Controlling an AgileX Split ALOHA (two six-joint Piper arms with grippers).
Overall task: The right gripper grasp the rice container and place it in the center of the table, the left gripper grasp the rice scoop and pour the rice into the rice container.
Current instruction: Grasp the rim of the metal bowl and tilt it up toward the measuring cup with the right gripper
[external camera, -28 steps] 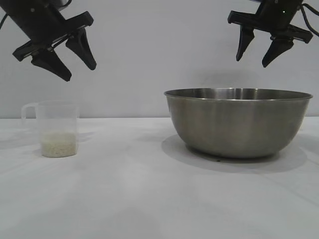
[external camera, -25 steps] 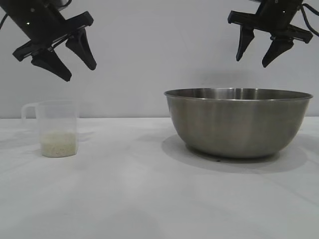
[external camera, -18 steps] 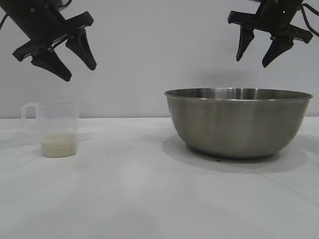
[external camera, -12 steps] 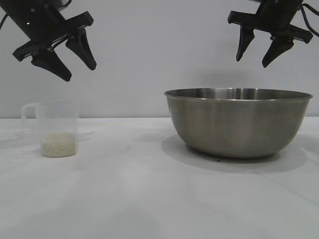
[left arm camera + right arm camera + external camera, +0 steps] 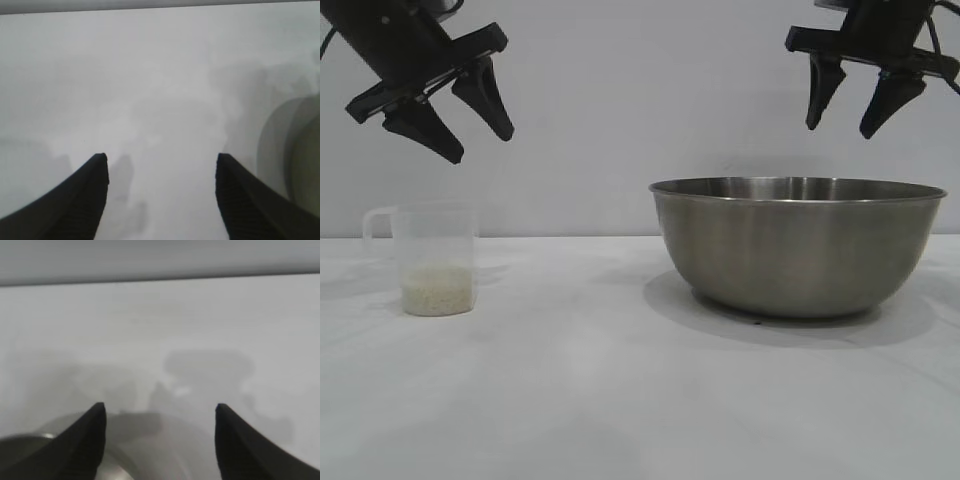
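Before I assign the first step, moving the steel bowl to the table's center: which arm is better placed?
The right. The right gripper hangs open directly above the steel mixing bowl, near its rim. The left gripper hovers open over the measuring cup, far across the table.

Even, soft, fairly bright light from above. Exterior view sharp overall. The rice container (image 5: 798,245) throws a broad, soft-edged shadow on the bench (image 5: 620,400) around its base; faint highlights on its brushed steel, no hard glare. The rice scoop (image 5: 436,259) casts a weak shadow. Both wrist views are hazy and out of focus: dark fingers (image 5: 90,200) soft-edged, diffuse grey shadows, the steel rim (image 5: 30,440) smeared.
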